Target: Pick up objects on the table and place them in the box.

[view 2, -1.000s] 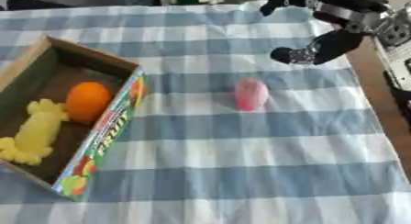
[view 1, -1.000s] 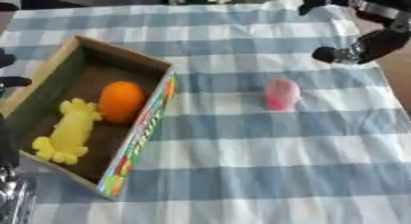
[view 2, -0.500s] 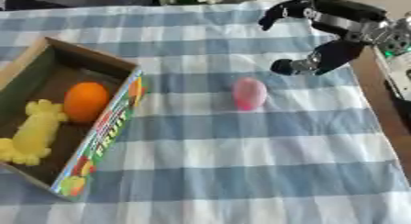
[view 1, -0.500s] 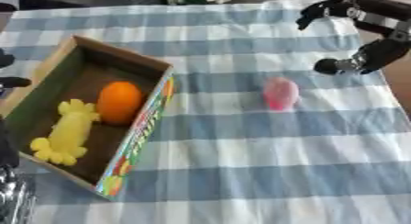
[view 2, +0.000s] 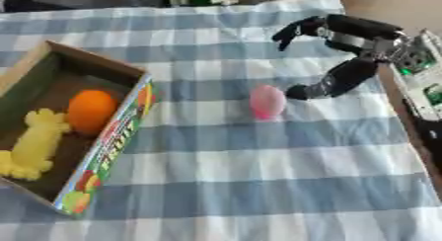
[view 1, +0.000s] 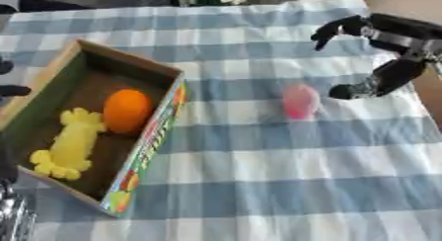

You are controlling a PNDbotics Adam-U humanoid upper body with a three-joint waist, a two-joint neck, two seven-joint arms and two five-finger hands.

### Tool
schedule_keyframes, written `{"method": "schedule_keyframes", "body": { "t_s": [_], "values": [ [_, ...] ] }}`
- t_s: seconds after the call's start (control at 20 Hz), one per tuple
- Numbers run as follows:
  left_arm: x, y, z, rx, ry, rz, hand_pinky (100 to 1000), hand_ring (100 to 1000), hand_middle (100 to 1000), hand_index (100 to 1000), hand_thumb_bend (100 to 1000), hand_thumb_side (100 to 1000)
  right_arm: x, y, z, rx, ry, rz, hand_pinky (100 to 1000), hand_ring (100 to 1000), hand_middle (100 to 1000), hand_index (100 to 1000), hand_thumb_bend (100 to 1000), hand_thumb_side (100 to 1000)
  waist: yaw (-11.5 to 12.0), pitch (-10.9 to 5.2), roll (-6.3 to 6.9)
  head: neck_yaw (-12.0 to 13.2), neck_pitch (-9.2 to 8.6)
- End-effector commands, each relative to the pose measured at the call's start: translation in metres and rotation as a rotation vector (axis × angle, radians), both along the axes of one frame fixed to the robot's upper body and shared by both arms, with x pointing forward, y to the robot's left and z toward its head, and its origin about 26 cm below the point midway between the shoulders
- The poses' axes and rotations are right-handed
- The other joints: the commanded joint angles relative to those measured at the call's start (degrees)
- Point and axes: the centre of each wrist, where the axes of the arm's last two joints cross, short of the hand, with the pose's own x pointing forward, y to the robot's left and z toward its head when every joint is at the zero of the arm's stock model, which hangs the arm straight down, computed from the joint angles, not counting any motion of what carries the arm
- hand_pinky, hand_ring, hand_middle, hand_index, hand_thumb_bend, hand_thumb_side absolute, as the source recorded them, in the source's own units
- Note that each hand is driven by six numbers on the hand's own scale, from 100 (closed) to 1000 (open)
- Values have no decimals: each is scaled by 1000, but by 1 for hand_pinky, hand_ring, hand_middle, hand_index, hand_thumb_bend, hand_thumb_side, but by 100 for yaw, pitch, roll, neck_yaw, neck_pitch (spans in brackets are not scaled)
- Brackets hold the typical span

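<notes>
A pink egg-shaped object (view 2: pixel 267 101) lies on the blue checked cloth right of centre. My right hand (view 2: pixel 358 40) hovers just right of it and beyond it, open, with the thumb tip (view 2: pixel 299 92) close to the pink object and the fingers (view 2: pixel 293 30) spread above; nothing is held. The cardboard box (view 1: pixel 152 131) stands at the left, holding an orange ball (view 1: pixel 126 110) and a yellow toy (view 1: pixel 71 144). Dark parts of my left hand (view 1: pixel 10 91) show at the left edge beside the box.
The checked tablecloth (view 1: pixel 285 176) covers the table, with bare room in front and to the right of the box. The table's right edge and the white wrist of my right arm are at the far right. Dark items stand along the far edge.
My right hand has come down and leftward toward the pink object, its thumb now close beside it. The pink object, box and left hand have not moved.
</notes>
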Motion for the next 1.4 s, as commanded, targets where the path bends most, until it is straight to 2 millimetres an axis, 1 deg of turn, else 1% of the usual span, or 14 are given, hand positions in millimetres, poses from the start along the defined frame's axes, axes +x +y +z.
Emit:
{"method": "schedule_keyframes", "body": {
  "t_s": [0.05, 0.35, 0.6, 0.8, 1.1, 1.15, 1.25, 1.3, 1.4],
  "values": [
    [-2, 2, 7, 11, -28, 1, 506, 689, 624, 747, 100, 716, 0, -2, 2, -92, -23, 18, 906, 944, 732, 929, 491, 571, 10, -93, -14, -31, -66],
    [-2, 1, 7, 10, -27, -2, 506, 690, 625, 747, 100, 717, 1, 1, -14, -104, -24, -11, 904, 941, 729, 923, 487, 572, 21, -74, -13, -47, -79],
    [-2, 1, 7, 9, -28, -4, 506, 691, 625, 747, 100, 717, 1, 2, -23, -96, -26, -32, 903, 939, 725, 925, 487, 571, 23, -70, -7, -54, -93],
    [-2, 0, 7, 8, -28, -4, 507, 692, 626, 747, 100, 717, 2, 5, -30, -88, -17, -40, 907, 939, 717, 923, 472, 587, 31, -67, -2, -63, -102],
    [-2, 0, 7, 8, -27, -6, 507, 693, 626, 747, 100, 719, 1, 13, -32, -55, -20, -28, 906, 934, 699, 909, 399, 638, 36, -59, -2, -66, -111],
    [-2, 0, 7, 8, -27, -7, 507, 694, 626, 747, 100, 720, 1, 14, -32, -49, -23, -30, 904, 932, 692, 902, 376, 648, 35, -57, -4, -65, -114],
    [-2, 0, 7, 8, -27, -8, 507, 694, 627, 747, 100, 720, 2, 15, -33, -37, -26, -37, 901, 928, 679, 885, 335, 648, 36, -51, -9, -68, -122],
    [-2, 0, 7, 8, -26, -8, 507, 694, 627, 747, 100, 720, 2, 15, -34, -33, -27, -41, 900, 927, 677, 883, 329, 647, 39, -48, -10, -69, -126],
    [-2, 0, 7, 8, -26, -8, 507, 695, 627, 747, 100, 720, 2, 16, -35, -24, -27, -49, 894, 920, 651, 859, 269, 634, 45, -43, -12, -70, -125]
  ]
}}
